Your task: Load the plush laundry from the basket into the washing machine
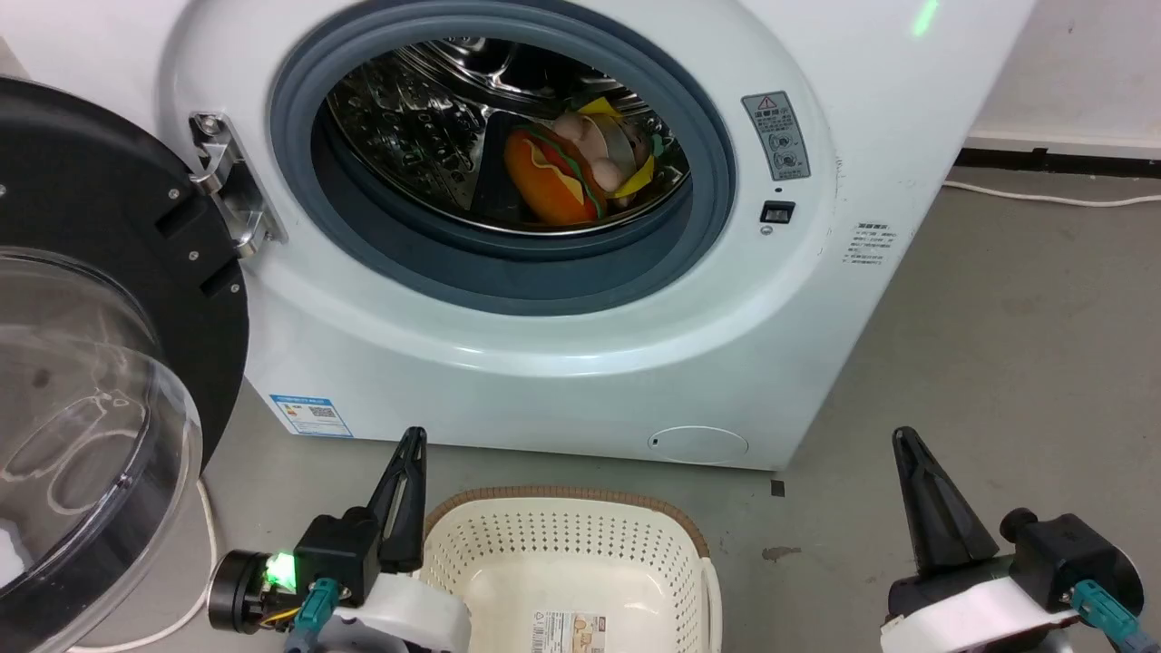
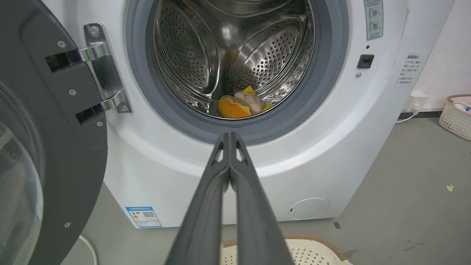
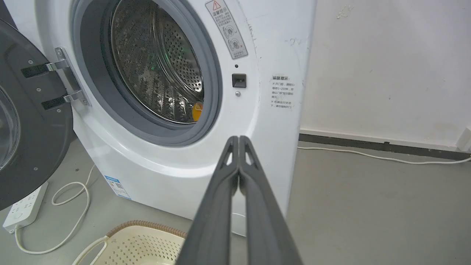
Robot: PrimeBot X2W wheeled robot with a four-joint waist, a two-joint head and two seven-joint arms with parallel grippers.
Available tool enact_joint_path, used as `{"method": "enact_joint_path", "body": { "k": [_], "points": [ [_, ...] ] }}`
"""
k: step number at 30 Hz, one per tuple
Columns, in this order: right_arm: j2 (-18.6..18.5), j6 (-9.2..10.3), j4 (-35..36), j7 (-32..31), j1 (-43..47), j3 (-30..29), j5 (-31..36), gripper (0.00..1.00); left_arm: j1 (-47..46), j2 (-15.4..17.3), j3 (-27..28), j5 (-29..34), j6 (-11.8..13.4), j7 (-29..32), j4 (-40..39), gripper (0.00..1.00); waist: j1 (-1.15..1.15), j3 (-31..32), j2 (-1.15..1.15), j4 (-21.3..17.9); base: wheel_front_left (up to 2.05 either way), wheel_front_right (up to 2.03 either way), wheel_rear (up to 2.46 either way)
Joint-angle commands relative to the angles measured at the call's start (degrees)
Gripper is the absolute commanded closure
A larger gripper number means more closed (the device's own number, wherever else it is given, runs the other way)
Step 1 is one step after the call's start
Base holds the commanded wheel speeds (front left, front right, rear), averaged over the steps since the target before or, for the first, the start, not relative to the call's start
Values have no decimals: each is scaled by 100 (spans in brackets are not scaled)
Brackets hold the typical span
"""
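The left end effector (image 1: pixel 414 443) sits at the lower left of the head view, its two dark fingers pressed together with nothing between them. The right end effector (image 1: pixel 903 437), at the lower right, is likewise closed and empty. Each wrist view confirms this, showing its own finger pair meeting at the tips in the lower middle of the frame.

Between the two arms, at the bottom of the head view, is the cream basket (image 1: pixel 562 497) on the grey floor (image 1: pixel 998 363). A label sticker (image 1: pixel 567 632) shows on its bare bottom.

Above it stands the white washing machine (image 1: pixel 544 363), its black-rimmed clear door (image 1: pixel 91 363) swung open at the left. The plush laundry (image 1: pixel 553 181) lies inside the steel drum (image 1: pixel 408 118), low and towards the right of the port, orange bun facing out.

The left wrist view adds another pale basket (image 2: pixel 456 117) at its right edge, near the wall. The right wrist view shows just an orange sliver of the plush, plus a white power strip (image 3: pixel 24 208) on the floor at lower left and a white cable (image 3: pixel 368 156) along the wall.
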State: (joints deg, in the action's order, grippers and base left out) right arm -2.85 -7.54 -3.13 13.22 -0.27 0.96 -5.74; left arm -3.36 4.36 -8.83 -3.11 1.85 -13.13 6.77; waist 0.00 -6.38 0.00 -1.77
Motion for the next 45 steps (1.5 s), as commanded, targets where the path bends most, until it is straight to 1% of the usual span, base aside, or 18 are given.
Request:
{"method": "enact_joint_path", "body": {
  "k": [1,45],
  "points": [
    [0,1,30,-34,4,-9,40,100,41,-11,26,37,-10,28,-46,100,0,8,0,3,0,0,0],
    [-1,3,143,-551,13,-44,254,100,160,-66,369,147,-80,543,-299,100,0,260,0,73,0,0,0]
  ]
}}
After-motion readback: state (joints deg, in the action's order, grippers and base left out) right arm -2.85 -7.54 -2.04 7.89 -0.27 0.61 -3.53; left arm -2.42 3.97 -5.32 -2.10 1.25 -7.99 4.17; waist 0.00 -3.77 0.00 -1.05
